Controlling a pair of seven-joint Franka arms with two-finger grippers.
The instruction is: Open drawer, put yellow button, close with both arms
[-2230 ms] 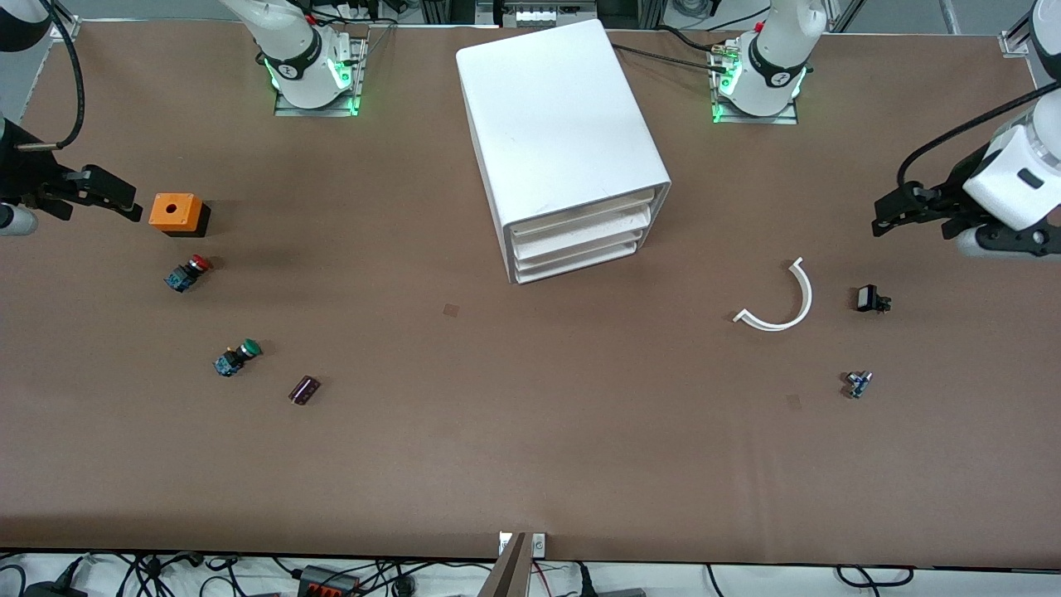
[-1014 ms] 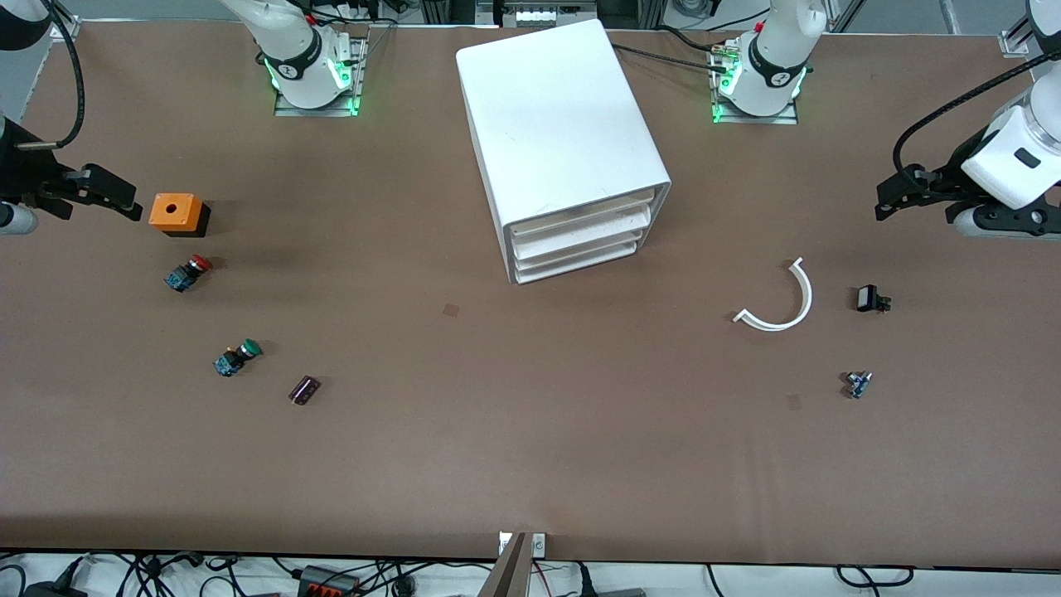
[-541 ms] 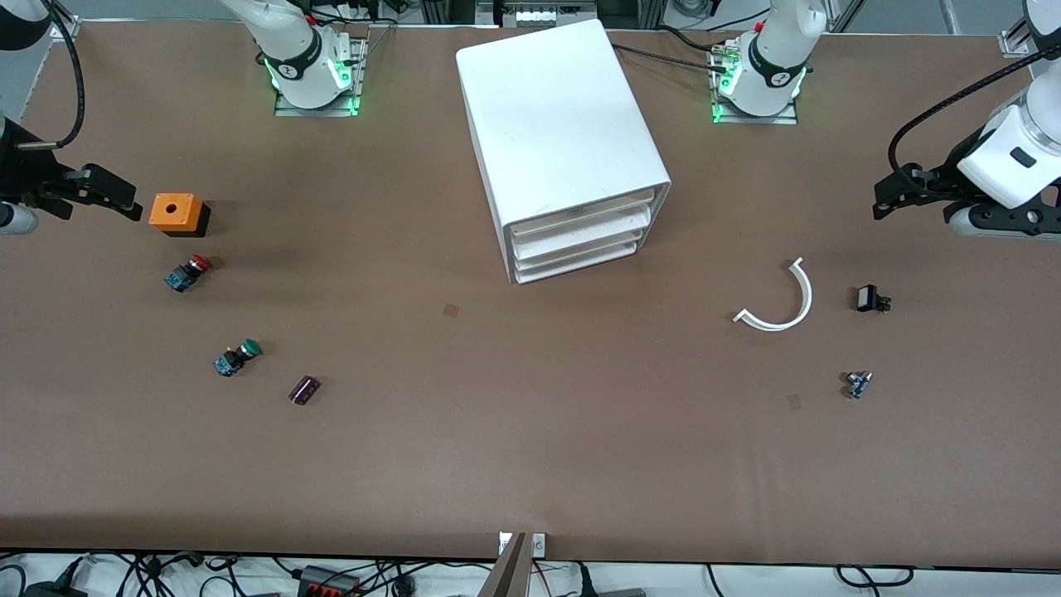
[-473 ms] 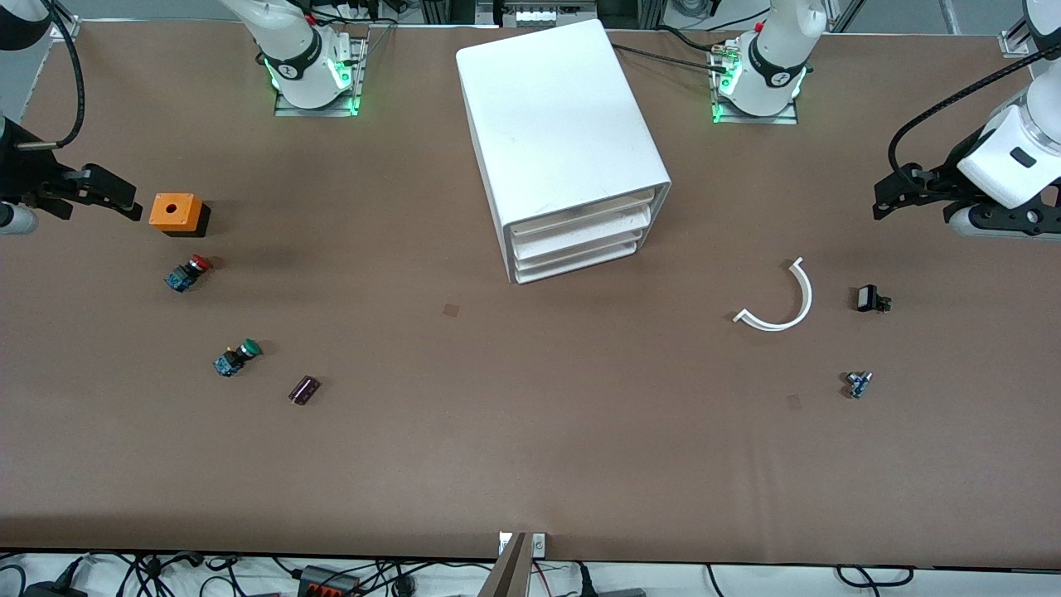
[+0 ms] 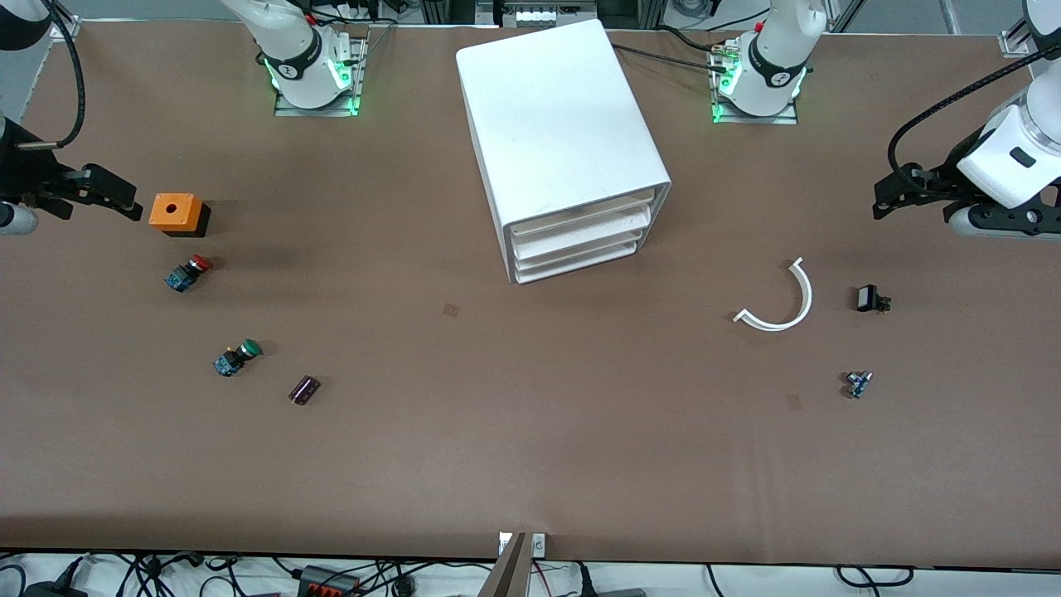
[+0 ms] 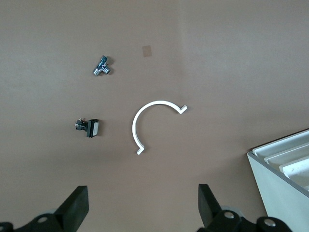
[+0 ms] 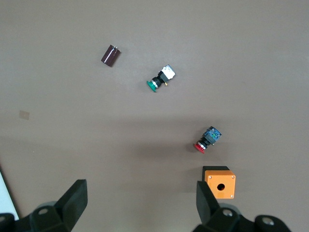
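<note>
The white cabinet (image 5: 557, 116) stands mid-table with its three drawers shut; the drawer (image 5: 582, 217) is the top one. A corner of the cabinet (image 6: 282, 174) shows in the left wrist view. The yellow button is out of view. My left gripper (image 5: 889, 199) hangs open and empty over bare table at the left arm's end, above a white curved piece (image 6: 145, 118); in its wrist view the left gripper (image 6: 143, 205) holds nothing. My right gripper (image 5: 123, 199) is open and empty beside an orange box (image 5: 175, 212); the right gripper (image 7: 142, 200) frames bare table.
A red-capped button (image 5: 187, 272), a green-capped button (image 5: 236, 357) and a dark cylinder (image 5: 303, 389) lie at the right arm's end. A white curved piece (image 5: 779, 303), a small black part (image 5: 869, 298) and a small blue part (image 5: 857, 384) lie at the left arm's end.
Since the earliest frame the left arm's hand has shifted slightly; over the last half second it is still. The right arm has not moved.
</note>
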